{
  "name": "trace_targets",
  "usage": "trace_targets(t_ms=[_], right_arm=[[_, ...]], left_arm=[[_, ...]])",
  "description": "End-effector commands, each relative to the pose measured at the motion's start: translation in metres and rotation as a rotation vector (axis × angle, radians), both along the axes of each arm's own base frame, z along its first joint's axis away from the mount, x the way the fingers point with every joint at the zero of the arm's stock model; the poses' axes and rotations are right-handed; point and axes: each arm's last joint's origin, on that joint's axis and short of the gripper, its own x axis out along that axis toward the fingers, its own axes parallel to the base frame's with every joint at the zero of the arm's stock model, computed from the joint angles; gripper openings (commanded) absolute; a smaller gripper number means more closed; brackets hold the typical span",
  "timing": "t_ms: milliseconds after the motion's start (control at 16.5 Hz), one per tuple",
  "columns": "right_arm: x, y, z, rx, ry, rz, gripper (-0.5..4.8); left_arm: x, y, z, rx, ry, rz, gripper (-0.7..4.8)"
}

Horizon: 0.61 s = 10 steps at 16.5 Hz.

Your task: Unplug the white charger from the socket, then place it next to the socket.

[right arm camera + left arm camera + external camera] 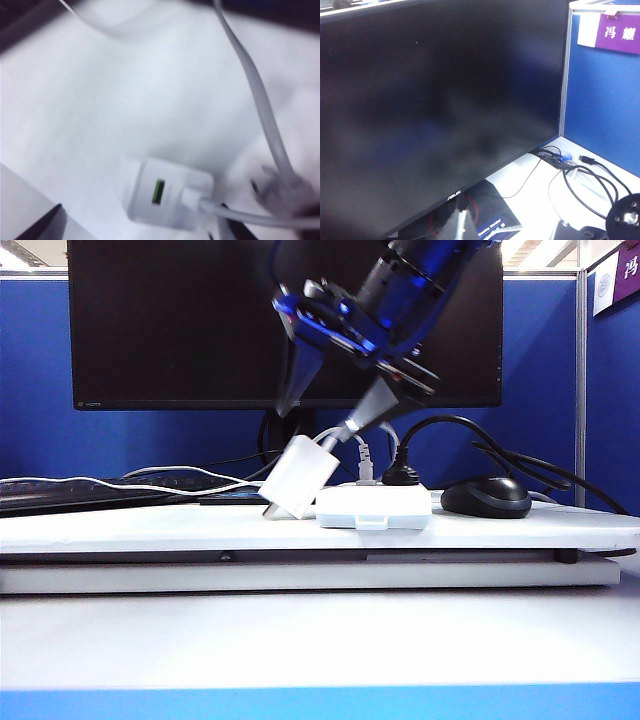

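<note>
The white charger (298, 477) stands tilted on the white table (150, 525), one lower corner down, leaning at the left end of the socket (372, 506). My right gripper (318, 422) hangs just above it, open, fingers spread to either side of the charger's top and cable. In the right wrist view the charger (167, 195) shows a green port and its cable, lying free between the dark fingertips (47, 222) of the right gripper (140, 229). The socket (300, 125) is a white blur beside it. The left wrist view shows mostly the large black monitor, and the exterior view does not show the left gripper.
A black plug (401, 476) and a small white plug (366, 468) sit in the socket. A black mouse (486, 497) lies to its right, a keyboard (80, 495) to the left, and a large black monitor (200, 330) behind. Loose black cables (585, 180) trail by the blue partition.
</note>
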Motion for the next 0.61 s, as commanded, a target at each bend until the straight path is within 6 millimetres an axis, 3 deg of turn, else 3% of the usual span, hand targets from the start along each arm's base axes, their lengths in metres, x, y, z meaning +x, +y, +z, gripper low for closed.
trace_targets(t_ms=[61, 363, 424, 484, 545, 606], right_arm=[[-0.004, -0.003, 0.0, -0.039, 0.037, 0.0, 3.91], [-0.015, -0.004, -0.006, -0.081, 0.145, 0.028, 3.9], [-0.016, -0.004, -0.007, -0.086, 0.161, 0.032, 3.61], [-0.016, -0.004, -0.007, -0.087, 0.161, 0.032, 2.63], [-0.013, -0.002, -0.005, -0.063, 0.126, 0.033, 0.62], [-0.01, 0.0, -0.003, -0.039, 0.089, 0.033, -0.07]], left_arm=[[-0.003, 0.002, 0.003, -0.007, -0.012, 0.0, -0.05], [-0.003, 0.002, 0.002, -0.003, -0.005, 0.0, -0.05], [-0.003, 0.002, 0.002, -0.002, -0.003, 0.0, -0.05], [-0.004, 0.002, 0.002, -0.001, -0.003, 0.0, -0.05], [-0.005, 0.003, 0.003, -0.003, -0.005, 0.0, -0.05], [-0.005, 0.003, 0.003, -0.003, -0.005, 0.0, -0.05]])
